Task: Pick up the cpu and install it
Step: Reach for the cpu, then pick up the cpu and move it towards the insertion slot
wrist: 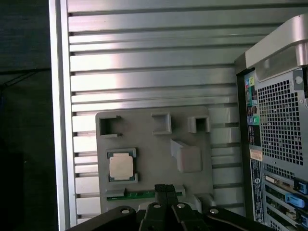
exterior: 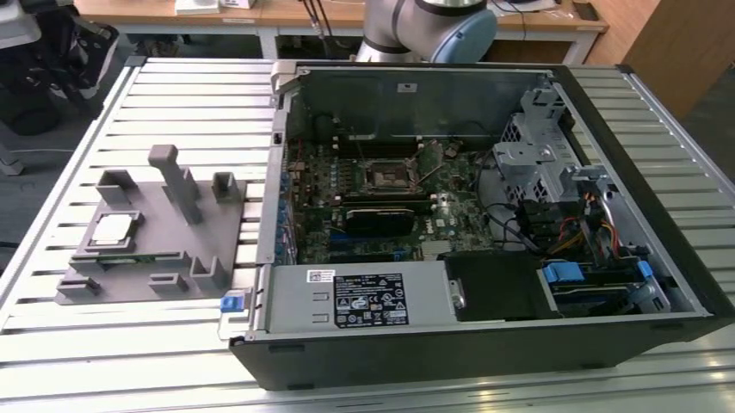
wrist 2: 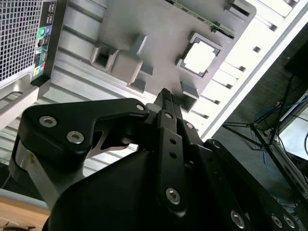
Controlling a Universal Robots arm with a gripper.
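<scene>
From my station I see the cpu (wrist: 121, 167) lying flat, metal lid up, in a shallow pocket of the grey fixture (wrist: 144, 130). The pocket is near the fixture's edge that faces away from the computer case (exterior: 483, 344). The fixture itself sits on the slatted worktop (wrist: 144, 53) just beside the case, toward the worktop's outer edge.

The gripper (wrist: 166, 188) hangs above the fixture, clear of the chip. Its two fingers are pressed together with nothing between them.

I judge the chip to be light, thin and stiff, with a smooth lid that gives little friction. Its underside is likely delicate, so I would not drag or tilt it in the pocket. I would take it by two opposite side edges with gentle pressure, where the pocket's raised lips leave room for fingers. Which pair of edges is freer I cannot tell for sure.

Being square, it has no real long axis. Its edges run parallel to the fixture's edges and to the worktop's slats. I cannot make out any corner marking that would give its heading for the socket (exterior: 388, 176) in the case.
</scene>
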